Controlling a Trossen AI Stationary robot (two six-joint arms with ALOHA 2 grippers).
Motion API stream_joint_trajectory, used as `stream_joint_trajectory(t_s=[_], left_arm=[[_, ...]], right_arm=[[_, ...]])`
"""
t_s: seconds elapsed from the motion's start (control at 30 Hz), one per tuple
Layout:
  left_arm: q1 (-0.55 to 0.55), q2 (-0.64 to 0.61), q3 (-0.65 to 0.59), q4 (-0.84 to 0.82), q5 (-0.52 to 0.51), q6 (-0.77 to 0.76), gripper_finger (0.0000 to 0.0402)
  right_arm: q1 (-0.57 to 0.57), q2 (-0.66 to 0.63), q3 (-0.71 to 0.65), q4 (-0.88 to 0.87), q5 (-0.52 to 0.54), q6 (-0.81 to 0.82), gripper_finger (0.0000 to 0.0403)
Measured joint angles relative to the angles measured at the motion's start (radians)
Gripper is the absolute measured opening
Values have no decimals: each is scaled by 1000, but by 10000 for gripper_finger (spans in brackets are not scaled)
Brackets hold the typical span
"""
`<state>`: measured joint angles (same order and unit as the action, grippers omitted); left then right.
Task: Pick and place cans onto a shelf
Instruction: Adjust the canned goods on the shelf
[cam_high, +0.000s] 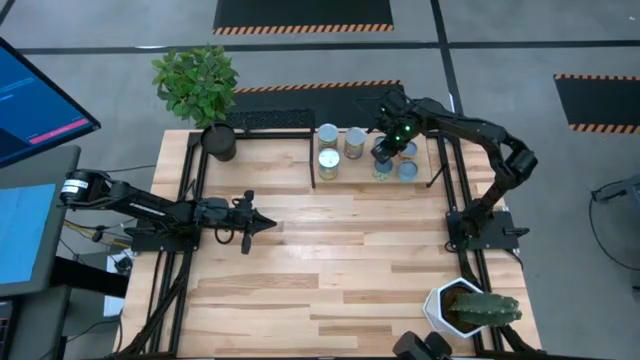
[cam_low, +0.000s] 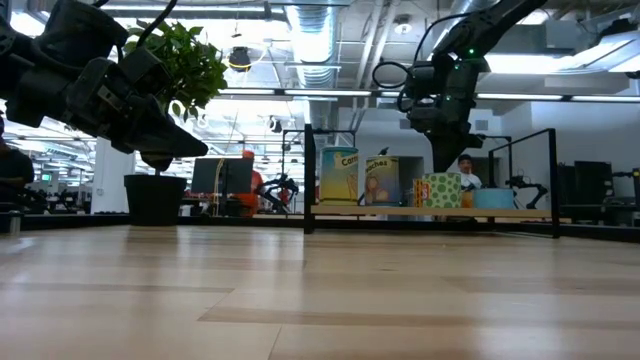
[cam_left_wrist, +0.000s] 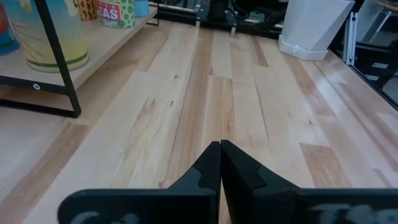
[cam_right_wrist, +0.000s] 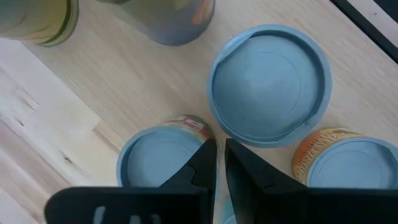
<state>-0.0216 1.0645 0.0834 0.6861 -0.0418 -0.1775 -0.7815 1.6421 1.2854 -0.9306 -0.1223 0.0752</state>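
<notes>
Several cans stand on the shelf (cam_high: 313, 172) at the table's far side: two (cam_high: 328, 133) (cam_high: 353, 141) at the back, one (cam_high: 328, 163) nearer, and pale-blue-topped ones (cam_high: 407, 169) to the right. My right gripper (cam_high: 384, 152) hangs over those, fingers pointing down and almost closed. In its wrist view (cam_right_wrist: 219, 155) the tips stand just above the gap between three blue tops (cam_right_wrist: 267, 87) (cam_right_wrist: 158, 158) (cam_right_wrist: 348, 162). In the low view (cam_low: 446, 160) it is just over a green and yellow can (cam_low: 437, 190). My left gripper (cam_high: 266, 225) is shut and empty above the table's middle left.
A black plant pot (cam_high: 220, 141) with a green plant (cam_high: 195, 82) stands at the far left, by the shelf's left end. A white pot (cam_high: 450, 305) with a cactus (cam_high: 490, 308) sits at the near right corner. A person (cam_low: 465, 168) shows in the room behind the table.
</notes>
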Motion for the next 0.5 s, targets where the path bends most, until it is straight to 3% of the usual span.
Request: stream_joint_trajectory(t_s=[0.5], left_arm=[[0,0,0,0,0,-3,0]], right_arm=[[0,0,1,-4,-1,12,58]])
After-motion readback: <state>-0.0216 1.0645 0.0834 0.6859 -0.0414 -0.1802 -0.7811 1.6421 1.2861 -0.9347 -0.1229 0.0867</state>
